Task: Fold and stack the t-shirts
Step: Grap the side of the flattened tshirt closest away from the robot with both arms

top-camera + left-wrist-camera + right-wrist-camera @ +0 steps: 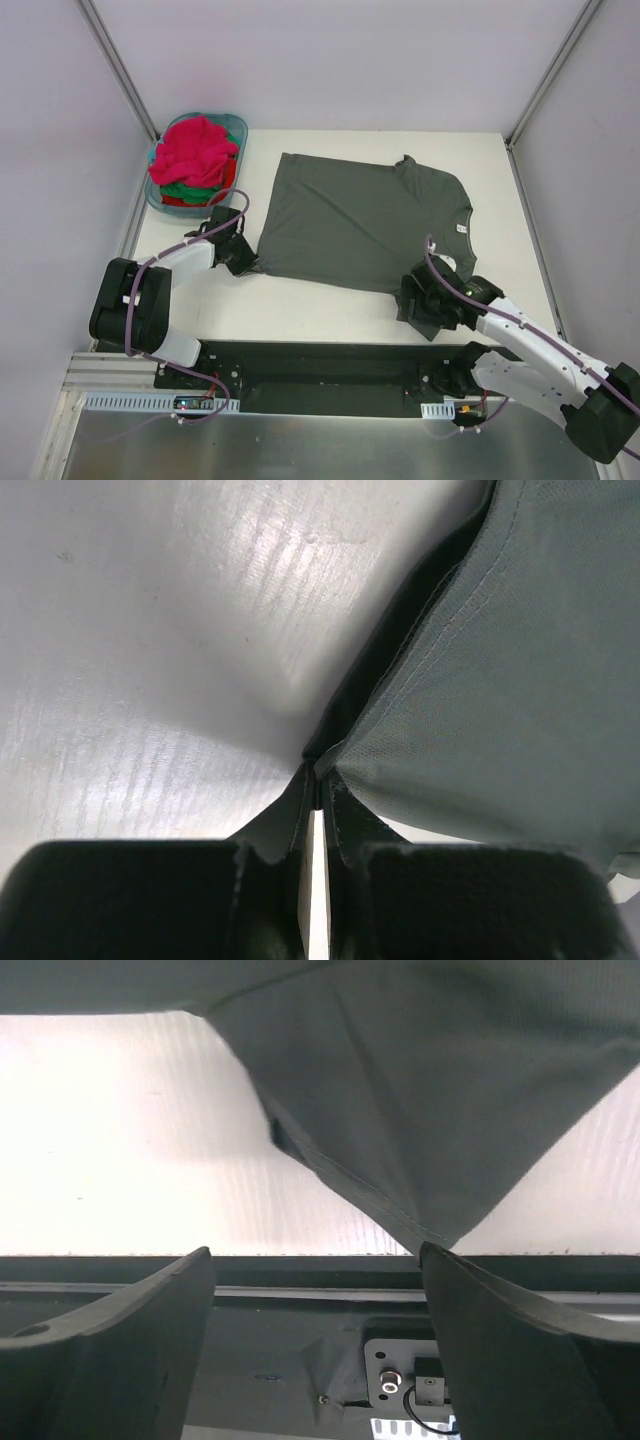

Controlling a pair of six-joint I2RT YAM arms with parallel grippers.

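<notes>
A dark charcoal grey t-shirt (360, 215) lies spread flat on the white table, its neck and small white label (462, 228) to the right. My left gripper (243, 262) is shut on the shirt's near-left hem corner; in the left wrist view the jaws (318, 785) pinch the cloth (500, 680) at their tips. My right gripper (420, 306) is at the shirt's near sleeve, low over the table's front edge. In the right wrist view it (315, 1255) is wide open, and a pointed corner of the cloth (450, 1080) hangs just beside the right finger (480, 1300), not clamped.
A teal plastic basket (236, 122) stands at the far left corner, piled with bright pink-red (195, 150), green (190, 186) and red (185, 200) shirts. The black base plate (320, 365) runs along the near table edge. White walls enclose the table.
</notes>
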